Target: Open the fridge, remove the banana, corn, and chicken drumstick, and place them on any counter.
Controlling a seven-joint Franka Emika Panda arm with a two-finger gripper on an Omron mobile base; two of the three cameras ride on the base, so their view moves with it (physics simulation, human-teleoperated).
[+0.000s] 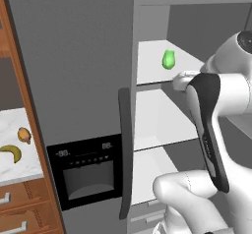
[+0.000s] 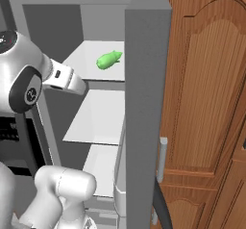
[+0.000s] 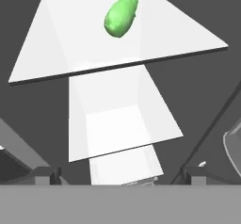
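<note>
Corn on fridge shelf — banana on counter

Arm up and bent, forearm reaching forward at upper-shelf height. Gripper jaws wide apart, nothing between them; hand looks tilted downward, hard to confirm.

Matt grey fridge, smooth white shelves, veined marble counter, reddish wood cabinet

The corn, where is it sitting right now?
The corn lies alone on the top white shelf inside the open fridge, toward the back. In the hand view it sits at the top centre, ahead of the arm.
</note>
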